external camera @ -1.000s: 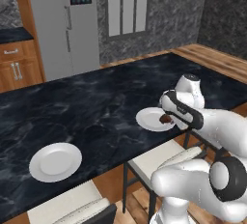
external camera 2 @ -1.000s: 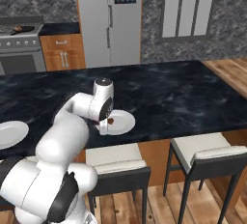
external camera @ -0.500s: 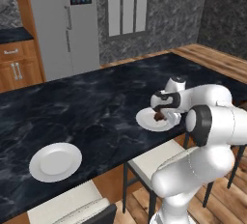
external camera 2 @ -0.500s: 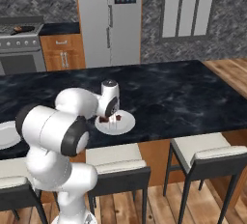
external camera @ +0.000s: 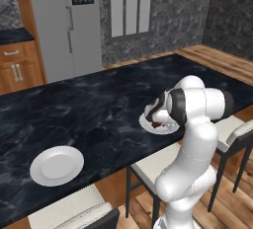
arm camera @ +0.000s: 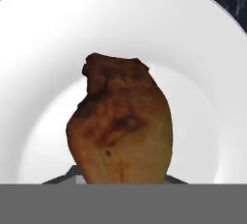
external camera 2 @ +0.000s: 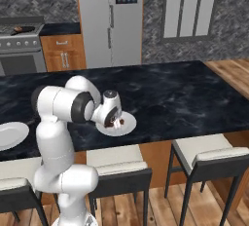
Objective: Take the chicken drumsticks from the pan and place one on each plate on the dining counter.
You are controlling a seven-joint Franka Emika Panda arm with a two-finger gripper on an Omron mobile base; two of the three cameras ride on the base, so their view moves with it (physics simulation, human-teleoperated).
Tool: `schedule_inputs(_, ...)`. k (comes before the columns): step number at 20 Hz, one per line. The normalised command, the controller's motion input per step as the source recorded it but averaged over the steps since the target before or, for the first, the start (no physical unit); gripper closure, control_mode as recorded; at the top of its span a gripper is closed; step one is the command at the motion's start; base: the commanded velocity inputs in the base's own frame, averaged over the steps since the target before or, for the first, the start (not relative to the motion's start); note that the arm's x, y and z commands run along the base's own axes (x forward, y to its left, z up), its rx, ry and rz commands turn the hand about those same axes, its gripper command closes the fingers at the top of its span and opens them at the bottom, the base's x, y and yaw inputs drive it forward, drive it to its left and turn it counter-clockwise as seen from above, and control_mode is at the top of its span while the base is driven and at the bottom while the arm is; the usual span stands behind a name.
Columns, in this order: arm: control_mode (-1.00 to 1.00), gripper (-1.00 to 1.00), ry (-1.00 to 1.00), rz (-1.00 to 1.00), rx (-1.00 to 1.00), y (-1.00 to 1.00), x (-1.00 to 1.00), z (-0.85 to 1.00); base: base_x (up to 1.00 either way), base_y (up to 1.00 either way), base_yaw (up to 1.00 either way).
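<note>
Lumpy golden-brown roasted chicken drumstick (arm camera: 120, 124) over small round white plate (arm camera: 202, 73), centre, black marbled bench (external camera: 99, 109). End effector (external camera 2: 115, 122) grip state: cannot tell. Likely light, firm, greasy; pinch thick middle. Second white plate (external camera: 57, 165) at 8 o'clock.

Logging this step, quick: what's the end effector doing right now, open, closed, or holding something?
End effector: low over the plate with the chicken drumstick right in front of it; whether it grips the drumstick or has let go cannot be told.
</note>
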Motion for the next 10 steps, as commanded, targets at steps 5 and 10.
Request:
schedule_inputs(5, -1.00, -1.00, -0.16, 0.05, -0.01, -0.02, 0.19, -0.11, 0.00, 0.00, 0.00)
schedule_inputs(10, -1.00, -1.00, -0.21, 0.07, 0.01, -0.27, -0.02, 0.12, 0.00, 0.00, 0.00)
